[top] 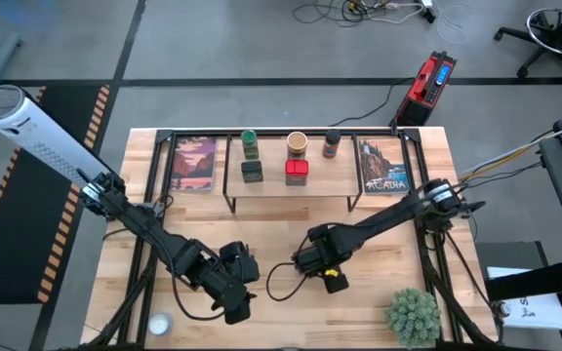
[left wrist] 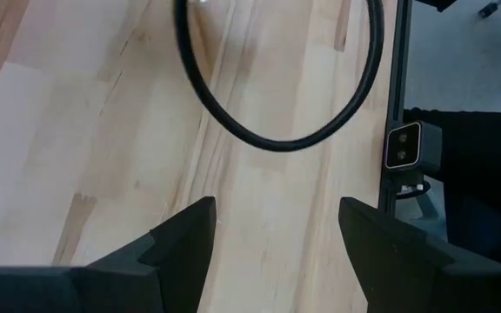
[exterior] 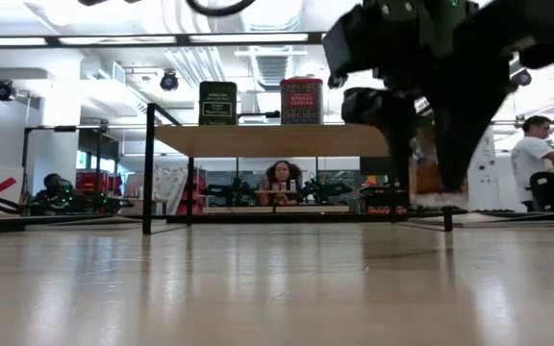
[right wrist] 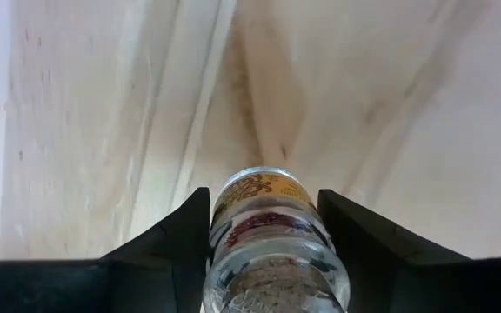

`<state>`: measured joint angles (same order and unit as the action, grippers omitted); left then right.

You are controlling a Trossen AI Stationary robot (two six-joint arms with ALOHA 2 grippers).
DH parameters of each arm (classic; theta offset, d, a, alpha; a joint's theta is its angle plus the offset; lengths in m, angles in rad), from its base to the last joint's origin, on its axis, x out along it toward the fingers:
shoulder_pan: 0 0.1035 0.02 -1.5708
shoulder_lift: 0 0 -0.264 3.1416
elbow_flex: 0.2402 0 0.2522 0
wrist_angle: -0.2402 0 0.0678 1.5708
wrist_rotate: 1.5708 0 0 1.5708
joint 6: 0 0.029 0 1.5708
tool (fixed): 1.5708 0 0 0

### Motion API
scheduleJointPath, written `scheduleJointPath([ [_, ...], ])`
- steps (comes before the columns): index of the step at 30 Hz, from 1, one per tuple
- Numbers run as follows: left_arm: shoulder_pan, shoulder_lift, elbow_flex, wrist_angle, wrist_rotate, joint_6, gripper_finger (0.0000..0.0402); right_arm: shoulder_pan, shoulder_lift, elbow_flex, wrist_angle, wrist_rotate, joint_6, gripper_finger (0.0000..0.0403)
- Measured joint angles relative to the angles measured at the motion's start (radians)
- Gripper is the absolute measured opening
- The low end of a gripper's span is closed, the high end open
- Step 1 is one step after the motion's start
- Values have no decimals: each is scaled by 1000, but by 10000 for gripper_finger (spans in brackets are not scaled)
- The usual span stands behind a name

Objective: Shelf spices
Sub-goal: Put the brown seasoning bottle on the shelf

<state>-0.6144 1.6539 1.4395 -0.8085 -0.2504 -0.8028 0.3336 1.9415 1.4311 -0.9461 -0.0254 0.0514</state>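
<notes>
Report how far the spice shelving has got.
Done: five containers stand on the shelf: green-lidded jar, black box, tan jar, red tin, brown bottle. In hand: right gripper is closed on the clear jar. Left: shelving it. Left gripper waits open.

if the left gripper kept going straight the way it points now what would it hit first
Most likely the bare tabletop. The left gripper is open and empty, angled down at the wood; the black cable loop lies farther ahead, though depth there is hard to judge.
</notes>
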Motion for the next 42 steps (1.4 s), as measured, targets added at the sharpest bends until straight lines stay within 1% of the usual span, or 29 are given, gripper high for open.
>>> scheduleJointPath([
  [7, 0, 0, 0, 1, 7, 0, 233, -28, -78, 0, -23, 1, -10, 167],
  [14, 0, 0, 0, 1, 7, 0, 233, -74, -184, 0, -61, 3, 2, 179],
  [18, 0, 0, 0, 2, 7, 0, 233, -94, -254, 2, -89, 50, 3, 167],
  [20, 0, 0, 0, 1, 7, 0, 233, -108, -284, 2, -102, 60, 3, 166],
  [26, 0, 0, 0, 2, 7, 0, 233, -145, -366, 2, -107, 100, 11, 183],
  [29, 0, 0, 0, 2, 7, 0, 233, -163, -388, 2, -118, 127, -2, 176],
  [33, 0, 0, 0, 2, 7, 0, 233, -199, -403, 2, -131, 133, -26, 167],
  [39, 0, 0, 0, 4, 7, 0, 233, -256, -402, 2, -148, 140, -73, 183],
  [42, 0, 0, 0, 4, 7, 0, 233, -280, -402, 2, -147, 160, -106, 179],
])
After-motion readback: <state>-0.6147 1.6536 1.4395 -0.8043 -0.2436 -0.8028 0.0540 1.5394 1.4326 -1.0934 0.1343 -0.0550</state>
